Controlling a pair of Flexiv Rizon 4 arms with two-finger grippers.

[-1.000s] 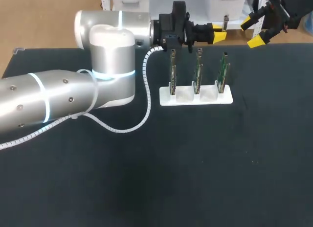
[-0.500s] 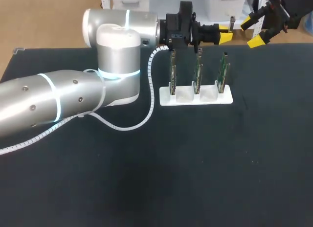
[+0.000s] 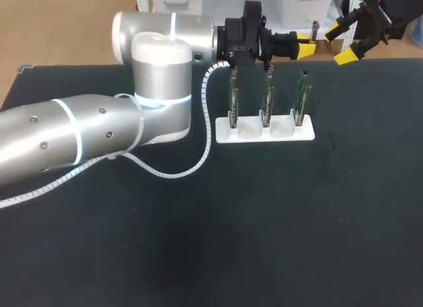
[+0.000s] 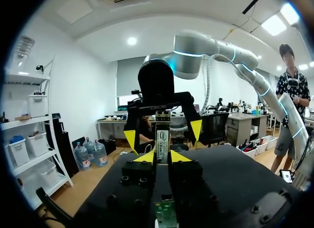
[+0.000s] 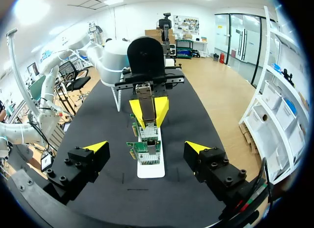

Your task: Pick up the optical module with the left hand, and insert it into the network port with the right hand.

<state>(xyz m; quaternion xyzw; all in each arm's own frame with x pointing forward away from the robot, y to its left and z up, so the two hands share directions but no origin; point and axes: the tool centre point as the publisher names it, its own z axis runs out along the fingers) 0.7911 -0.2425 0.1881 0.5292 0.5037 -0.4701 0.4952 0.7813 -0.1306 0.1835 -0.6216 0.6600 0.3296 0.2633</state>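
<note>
White rack [image 3: 307,133] holds three green boards [image 3: 267,98]; left pincer [image 4: 162,157] grips one optical module [image 4: 162,134].

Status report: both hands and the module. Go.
Left hand shut on optical module, above the upright cards in the white stand. Right hand open, empty, facing it. Nothing seen between the hands.

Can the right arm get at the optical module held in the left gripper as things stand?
Probably yes. The left gripper is shut on the optical module, whose free end points up, not at the open right gripper; nothing stands between them, the circuit boards sitting lower.
</note>
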